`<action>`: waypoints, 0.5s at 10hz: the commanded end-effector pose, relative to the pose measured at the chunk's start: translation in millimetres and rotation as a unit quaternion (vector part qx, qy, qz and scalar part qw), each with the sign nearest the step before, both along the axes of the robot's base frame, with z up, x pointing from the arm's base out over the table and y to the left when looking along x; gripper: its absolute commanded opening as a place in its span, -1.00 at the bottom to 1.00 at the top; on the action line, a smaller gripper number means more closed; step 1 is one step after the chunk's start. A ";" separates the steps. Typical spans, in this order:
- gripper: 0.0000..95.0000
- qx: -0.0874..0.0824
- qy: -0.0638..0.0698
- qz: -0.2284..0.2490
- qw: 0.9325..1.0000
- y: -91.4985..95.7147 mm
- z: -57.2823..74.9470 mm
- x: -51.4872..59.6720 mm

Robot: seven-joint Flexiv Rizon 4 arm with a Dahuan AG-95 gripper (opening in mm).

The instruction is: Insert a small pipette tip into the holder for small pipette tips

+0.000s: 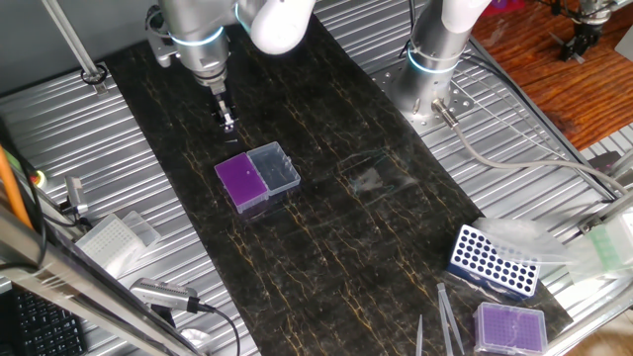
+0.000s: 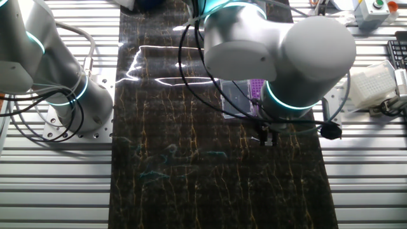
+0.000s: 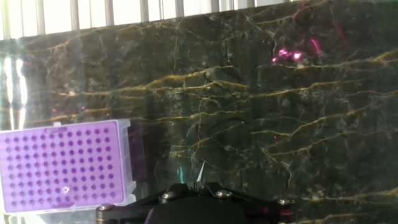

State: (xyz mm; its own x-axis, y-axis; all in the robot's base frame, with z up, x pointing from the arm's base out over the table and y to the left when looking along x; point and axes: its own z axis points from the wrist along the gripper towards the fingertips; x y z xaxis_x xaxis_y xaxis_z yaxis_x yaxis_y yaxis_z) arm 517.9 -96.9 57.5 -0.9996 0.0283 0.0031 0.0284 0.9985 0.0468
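The holder for small pipette tips [image 1: 241, 181] has a vivid purple grid top, with its clear lid [image 1: 276, 167] lying open on its right side. In the hand view the holder [image 3: 59, 165] is at the lower left, and one hole holds a pale spot. In the other fixed view the holder [image 2: 255, 89] is mostly hidden behind my arm. My gripper [image 1: 226, 120] hangs over the dark mat just beyond the holder, apart from it. In the hand view the gripper [image 3: 203, 185] is shut on a small clear pipette tip [image 3: 202, 172] that points out from between the jaws.
A blue rack with round holes [image 1: 494, 261] and a paler purple-topped box [image 1: 510, 326] stand at the near right, with tweezers [image 1: 447, 316] beside them. A second arm's base [image 1: 432, 74] stands at the far right. A white box [image 1: 107, 237] lies at the left.
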 end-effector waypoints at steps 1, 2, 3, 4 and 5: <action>-1.00 -0.001 -0.009 0.003 1.000 -0.2 -0.8 -0.2; -1.00 -0.002 -0.015 0.005 1.000 -0.4 -1.6 0.0; -1.00 -0.002 -0.026 0.007 1.000 -0.3 -2.8 0.3; -1.00 -0.001 -0.027 0.006 1.000 0.0 -3.2 0.4; -1.00 0.001 -0.029 0.002 1.000 0.8 -3.9 0.7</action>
